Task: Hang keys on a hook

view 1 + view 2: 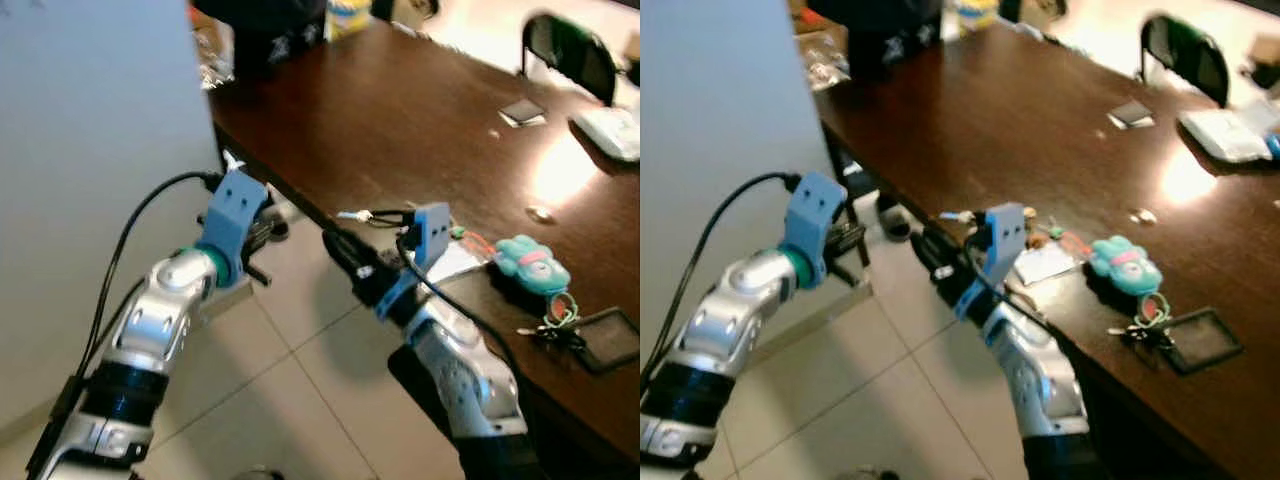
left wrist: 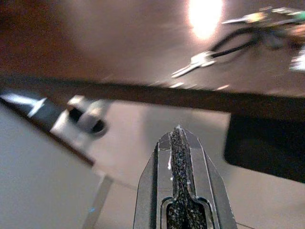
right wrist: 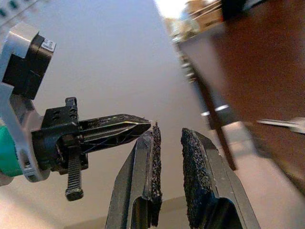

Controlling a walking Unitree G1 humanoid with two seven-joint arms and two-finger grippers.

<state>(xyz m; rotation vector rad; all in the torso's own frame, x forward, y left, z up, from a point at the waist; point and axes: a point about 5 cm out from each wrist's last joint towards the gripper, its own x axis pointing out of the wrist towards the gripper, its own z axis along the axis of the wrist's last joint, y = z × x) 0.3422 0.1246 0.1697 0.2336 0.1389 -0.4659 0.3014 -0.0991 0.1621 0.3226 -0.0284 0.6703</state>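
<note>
Keys (image 1: 552, 330) lie on the dark surface (image 1: 400, 120) beside a teal toy (image 1: 530, 265), near its edge. Right hand (image 1: 340, 250) hovers off that edge, slightly parted and empty. Left hand (image 1: 265, 225) hangs near the wall (image 1: 90, 150), closed on nothing.

Dark brown wooden table (image 1: 400, 120), glare patch toward its far right. On it: small grey square card (image 1: 523, 111); white flat object (image 1: 612, 130) at the right edge; blurred dark and yellow items at the far end. Black chair (image 1: 570, 50) behind the table. Pale wall panel (image 1: 90, 150) on left. Light tiled floor (image 1: 290, 400) below.
</note>
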